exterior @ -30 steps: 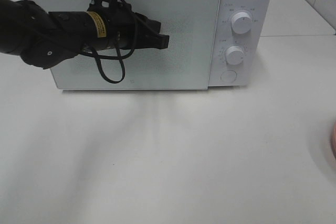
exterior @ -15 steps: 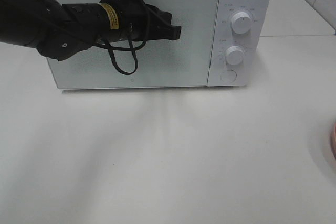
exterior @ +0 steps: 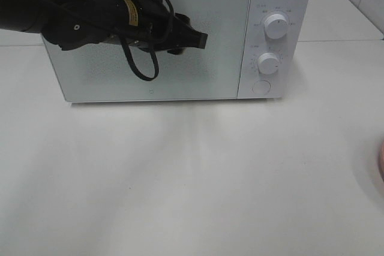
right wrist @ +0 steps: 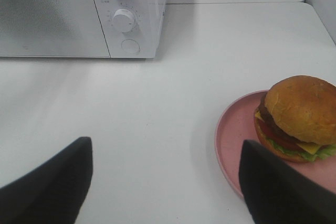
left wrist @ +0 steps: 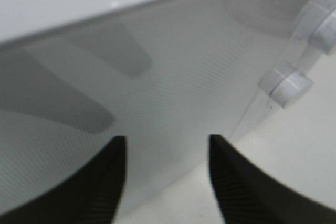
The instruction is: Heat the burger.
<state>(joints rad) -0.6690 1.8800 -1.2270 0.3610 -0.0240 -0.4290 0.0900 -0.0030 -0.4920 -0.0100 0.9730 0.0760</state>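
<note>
Fingers (left wrist: 113,182) of both arms apart, left at microwave (exterior: 180,40) door, burger (right wrist: 299,116) plated.

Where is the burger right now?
The burger sits on the pink plate on the white table's right side, away from the closed microwave; only the right wrist view shows it.

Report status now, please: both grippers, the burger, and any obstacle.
Left gripper open at microwave door. Right gripper open, empty. Burger on pink plate. Door shut.
</note>
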